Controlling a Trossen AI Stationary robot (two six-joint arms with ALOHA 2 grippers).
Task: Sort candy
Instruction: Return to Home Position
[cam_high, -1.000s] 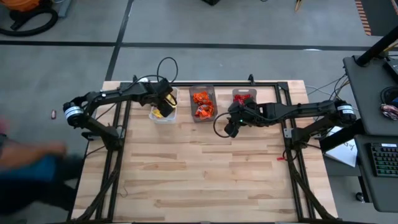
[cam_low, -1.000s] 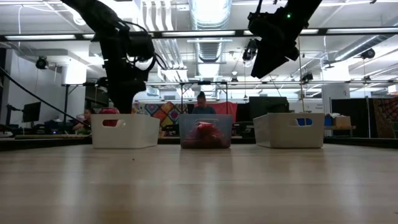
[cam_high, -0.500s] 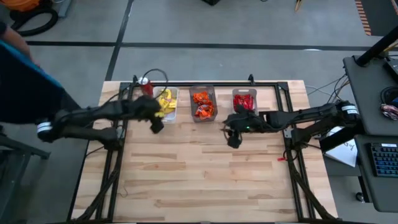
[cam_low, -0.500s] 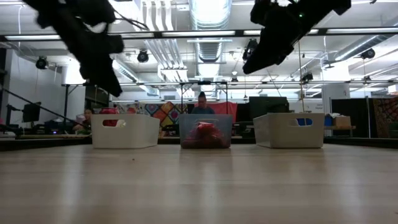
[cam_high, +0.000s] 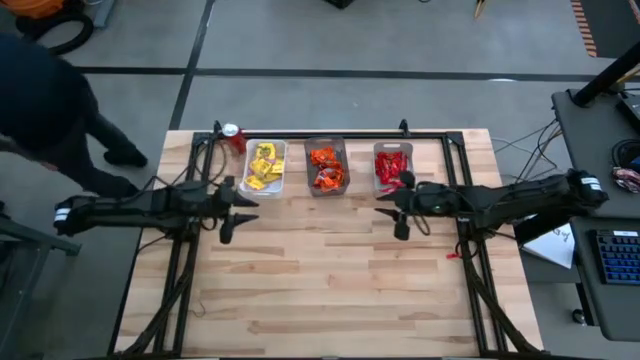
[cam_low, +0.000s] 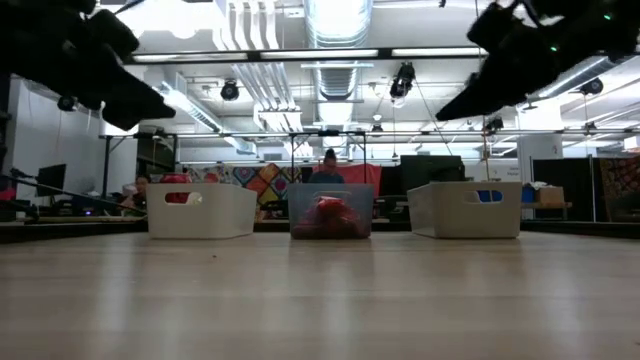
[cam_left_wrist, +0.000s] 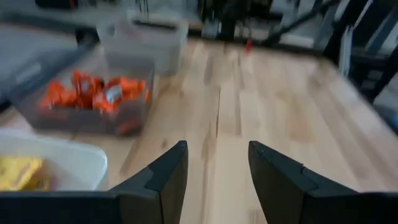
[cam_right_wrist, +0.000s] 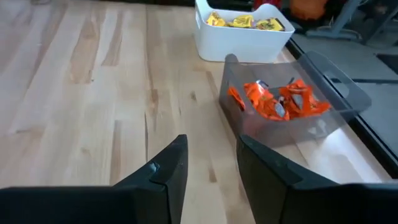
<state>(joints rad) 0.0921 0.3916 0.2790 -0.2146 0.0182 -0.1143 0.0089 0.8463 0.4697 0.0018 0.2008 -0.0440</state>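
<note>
Showing the table from left to right: a person (cam_high: 45, 95) stood beyond its left edge, and a red soda can (cam_high: 233, 134) stood at the far left corner, just beside the white bin (cam_right_wrist: 239, 46). The left gripper (cam_left_wrist: 217, 149) hung above the table (cam_high: 330, 280) on the near side of that bin, its fingers parted and nothing between them. The white bin held the yellow candy (cam_high: 262, 165). The clear-walled middle bin (cam_right_wrist: 261, 134) held the orange candy (cam_right_wrist: 273, 99). The right bin (cam_high: 393, 146) held the red candy (cam_high: 392, 168). The right gripper (cam_right_wrist: 211, 143) hung on the near side of the right bin, with its fingers likewise apart and empty. No packet was seen loose on the boards, so the sorting appeared complete.

The packets were judged light and soft, with slick, crinkling wrappers that would slide under a loose pinch. A hold across the filled middle of a packet would probably serve better than one on its thin crimped ends.
</note>
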